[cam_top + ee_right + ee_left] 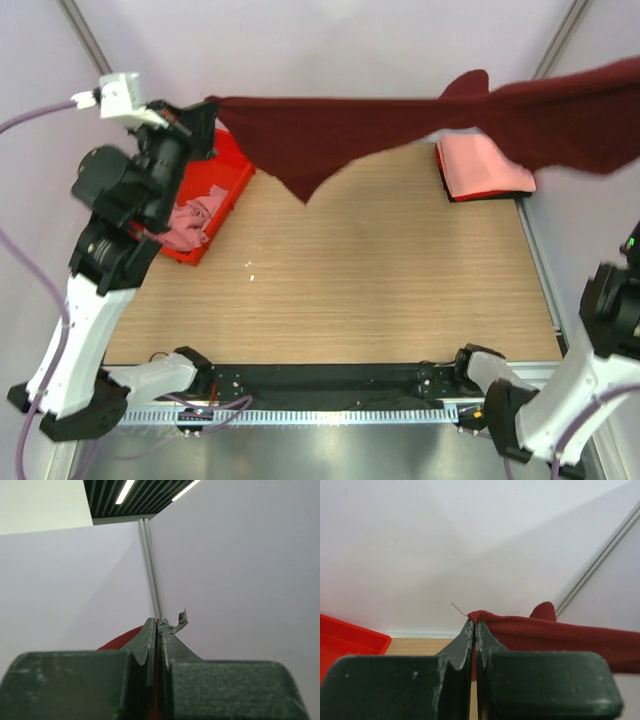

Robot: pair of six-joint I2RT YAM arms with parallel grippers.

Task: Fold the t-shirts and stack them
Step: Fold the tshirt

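Maroon shirt (300, 140) hangs stretched in the air above the far edge of the bench (400, 290), its lower hem dropping to a point over the wood. Its right end runs off the edge of the top view, so the right hand is not seen there; only that arm's lower links show at the near right.

In the right wrist view the right hand (156, 627) is clenched, with a thin sliver of the red cloth (117, 642) pinched between the fingers; the rest is hidden behind them. The left hand (208, 103) is likewise clamped on the shirt's other corner, and from its wrist (475, 625) the cloth (560, 637) trails off to the right.

A red tray (232, 170) sits at the far left, partly masked by the left arm and the hanging cloth, with a crumpled pink shirt (190, 222) in it. A folded salmon shirt (485, 165) lies at the far right of the bench, its far side covered by the maroon one. A dark edge shows beneath it; whether that is another shirt I cannot tell.
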